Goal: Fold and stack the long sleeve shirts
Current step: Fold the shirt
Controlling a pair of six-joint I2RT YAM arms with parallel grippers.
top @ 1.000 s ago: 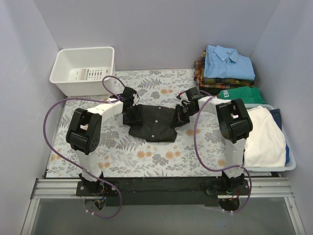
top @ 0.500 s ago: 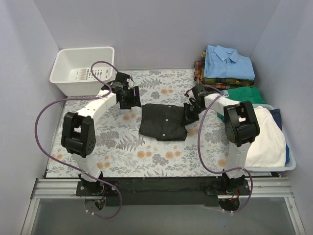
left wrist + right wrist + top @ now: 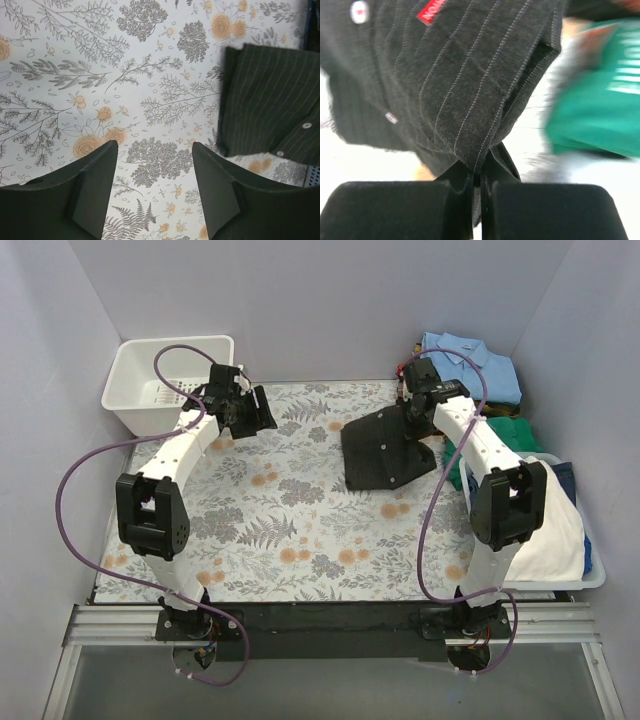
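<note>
The folded black pinstriped shirt hangs tilted above the floral mat at the right back, held by its right edge. My right gripper is shut on that edge; the right wrist view shows the jaws pinching the cloth. My left gripper is open and empty at the back left, near the white basket. The left wrist view shows its two fingers apart over bare mat, with the black shirt at the right edge. A light blue shirt tops a stack with plaid shirts at the back right.
A white basket stands at the back left. A green garment lies below the stack. A bin at the right holds a white garment. Grey walls close in on three sides.
My right gripper has lifted the black shirt off the mat's middle and carried it back and right towards the stack. My left gripper rose and moved towards the back.
</note>
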